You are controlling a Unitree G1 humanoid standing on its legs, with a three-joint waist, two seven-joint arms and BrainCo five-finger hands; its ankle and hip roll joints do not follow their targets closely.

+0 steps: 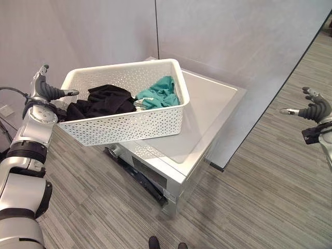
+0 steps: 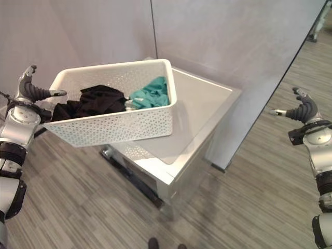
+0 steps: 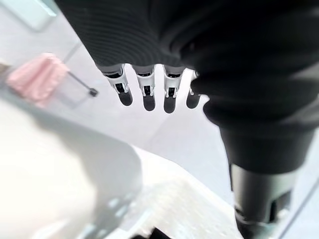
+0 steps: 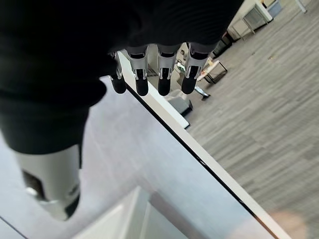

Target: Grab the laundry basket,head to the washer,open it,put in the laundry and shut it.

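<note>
A white perforated laundry basket [image 1: 124, 124] rests tilted on top of the silver-white washer [image 1: 212, 104], whose lid is shut. Inside the basket lie black clothes [image 1: 104, 99] and a teal garment [image 1: 162, 92]. My left hand [image 1: 45, 89] hovers open just off the basket's left end, its thumb pointing at the rim without gripping it; its straight fingers [image 3: 149, 92] show in the left wrist view. My right hand [image 2: 303, 110] is open far to the right of the washer, over the floor, holding nothing, and its fingers [image 4: 162, 74] are relaxed.
Grey wall panels [image 1: 218, 36] stand right behind the washer. A dark-edged partition [image 1: 290, 72] runs diagonally at the right. Wood-look floor [image 1: 270, 181] spreads in front and to the right. A wall socket [image 1: 6, 110] sits low on the left.
</note>
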